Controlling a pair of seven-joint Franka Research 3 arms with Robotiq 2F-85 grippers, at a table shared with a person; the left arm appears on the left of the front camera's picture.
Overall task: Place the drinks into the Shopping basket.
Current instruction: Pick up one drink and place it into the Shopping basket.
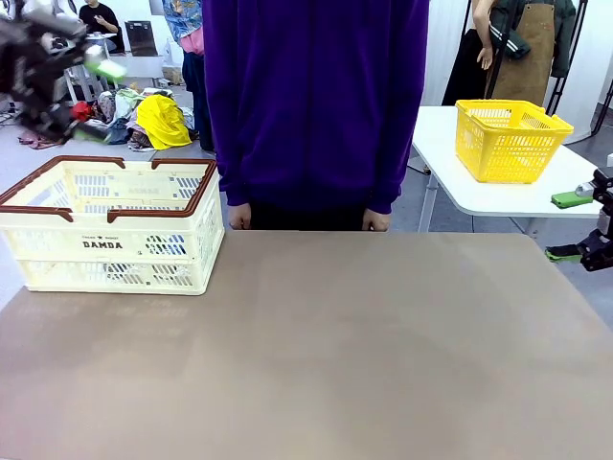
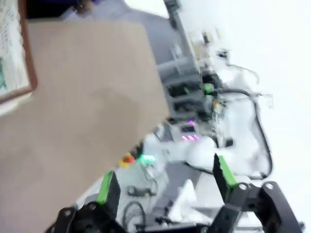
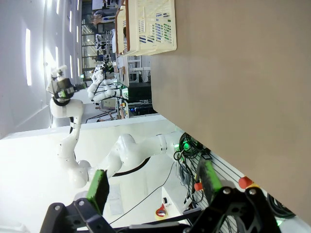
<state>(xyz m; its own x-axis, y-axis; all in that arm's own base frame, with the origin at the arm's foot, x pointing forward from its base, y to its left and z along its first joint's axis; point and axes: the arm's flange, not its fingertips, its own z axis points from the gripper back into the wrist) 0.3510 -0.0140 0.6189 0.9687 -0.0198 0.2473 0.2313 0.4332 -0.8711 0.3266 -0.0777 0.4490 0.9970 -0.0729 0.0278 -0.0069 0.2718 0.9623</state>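
Observation:
No drink cans are in view. The cream-white Shopping basket [image 1: 110,225] with brown rim and "DAMDA" print stands at the table's far left; I can see something teal-green inside it. Its corner [image 2: 12,48] appears in the left wrist view, and part of the basket [image 3: 146,26] lies far off in the right wrist view. My left gripper [image 1: 77,77] hangs blurred, high above the basket's left side. It is open [image 2: 165,182] with nothing between its fingers. My right gripper [image 1: 570,227] stands open [image 3: 153,187] beyond the table's right edge, also holding nothing.
A person in a purple top [image 1: 316,96] stands at the far edge with both hands [image 1: 238,216] low at the table. A yellow mesh basket [image 1: 508,139] stands on a white side table [image 1: 450,182] at the back right. The brown tabletop [image 1: 316,345] lies bare.

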